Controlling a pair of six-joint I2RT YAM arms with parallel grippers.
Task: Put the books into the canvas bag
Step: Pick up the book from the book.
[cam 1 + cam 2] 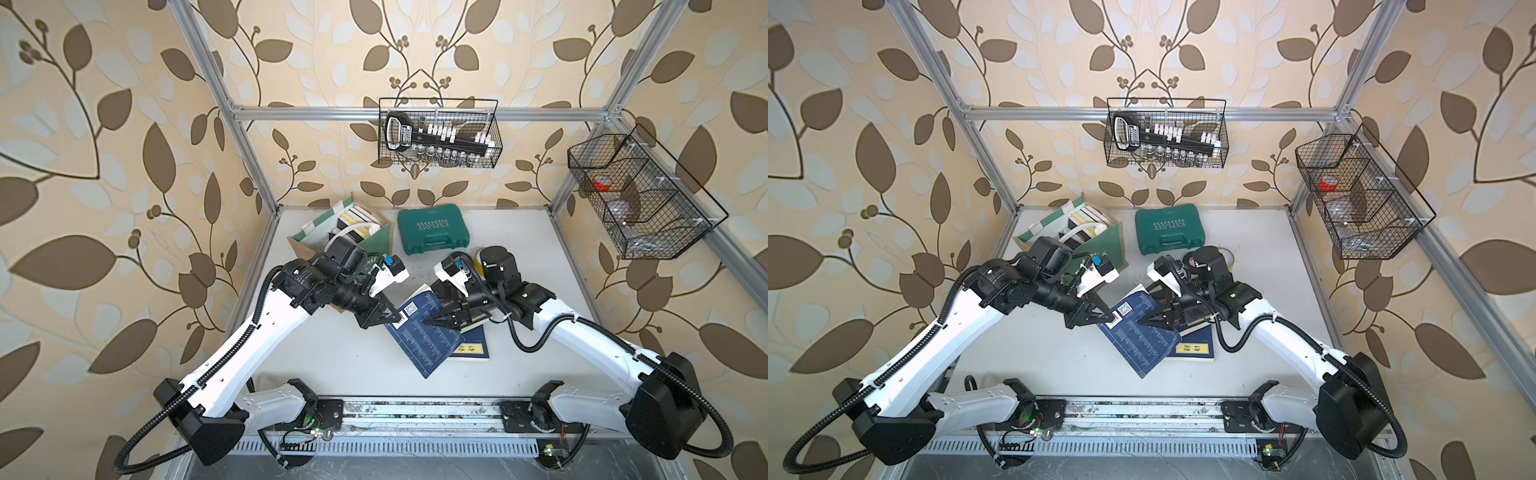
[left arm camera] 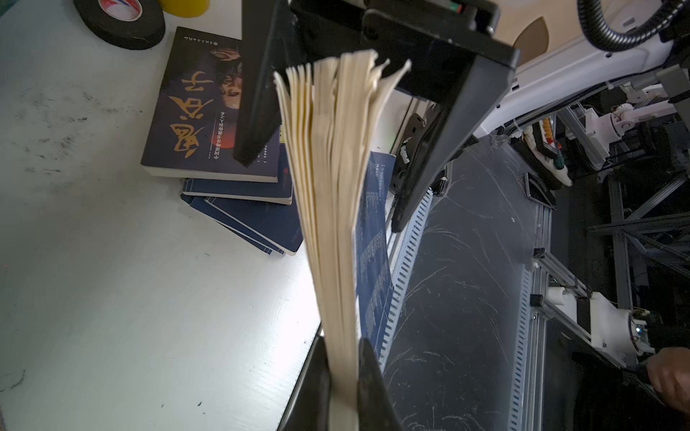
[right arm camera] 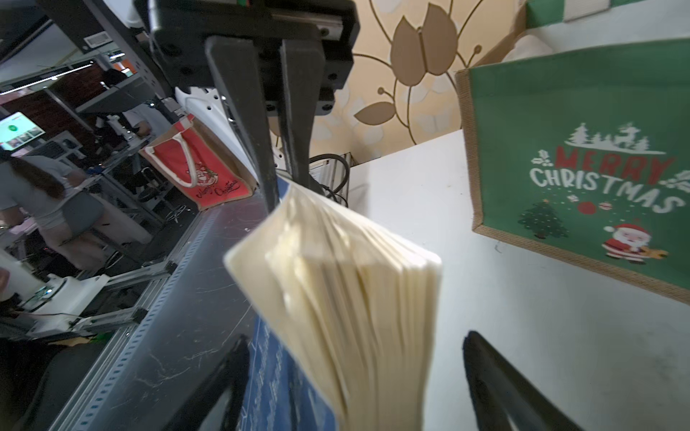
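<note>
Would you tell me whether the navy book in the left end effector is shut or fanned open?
Fanned open: the left end effector pinches one edge of the navy book, and its pages splay apart beyond.

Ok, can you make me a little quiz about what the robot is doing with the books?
1. True or false: the left gripper has its jaws clamped on the navy book.
2. Which thing lies beside the canvas bag? A green tool case, B red bucket, C laptop.
3. Fill in: the right gripper has its jaws ____ around the book's other end.
Key: 1 true; 2 A; 3 open.
</note>
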